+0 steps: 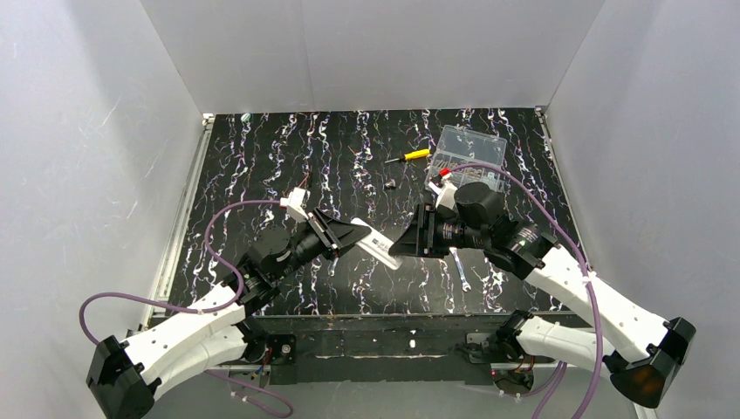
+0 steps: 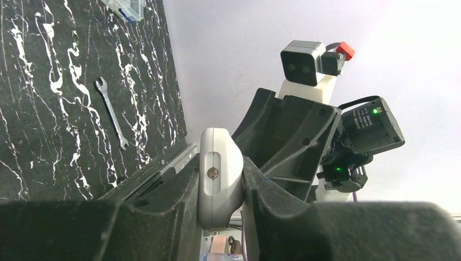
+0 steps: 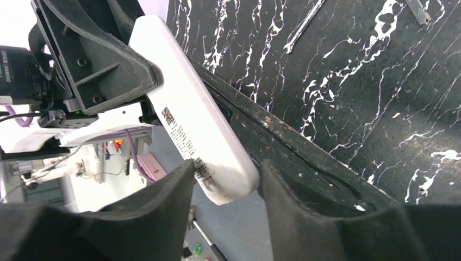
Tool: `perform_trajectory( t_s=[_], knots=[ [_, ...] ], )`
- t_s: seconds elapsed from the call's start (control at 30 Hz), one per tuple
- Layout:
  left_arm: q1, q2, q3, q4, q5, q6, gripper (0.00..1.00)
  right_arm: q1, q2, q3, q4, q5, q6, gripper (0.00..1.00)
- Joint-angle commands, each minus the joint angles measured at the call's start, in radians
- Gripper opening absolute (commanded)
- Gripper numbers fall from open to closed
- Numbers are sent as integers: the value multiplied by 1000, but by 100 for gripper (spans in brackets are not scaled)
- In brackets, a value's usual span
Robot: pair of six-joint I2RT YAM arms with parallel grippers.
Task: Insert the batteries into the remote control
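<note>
The remote control [image 1: 377, 244] hangs in the air over the middle of the tabletop, with the left claw [image 1: 359, 233] clamped on one end. Its free end sits between the fingers of the right claw [image 1: 403, 247], which stand apart, wider than the bar. A spanner [image 1: 461, 269] lies near the right claw, toward the right edge.
</note>
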Motion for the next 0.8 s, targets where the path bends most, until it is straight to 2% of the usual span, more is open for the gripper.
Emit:
perform_trajectory(
  t_s=[0.0,0.1,0.3,0.6,0.77],
  knots=[
    [-4,-11,8,111,7,-5,0,10,-27,11,51,21,-12,63],
    [-4,-11,5,113,7,-5,0,8,-49,16,52,38,-16,70],
    [-4,-5,-4,163,-28,3,0,5,-112,-9,86,73,37,76],
    [-4,45,-5,322,-97,7,0,-8,-224,-189,361,141,298,81],
    [-5,49,-2,353,-108,9,0,-14,-230,-224,399,141,342,82]
  ],
)
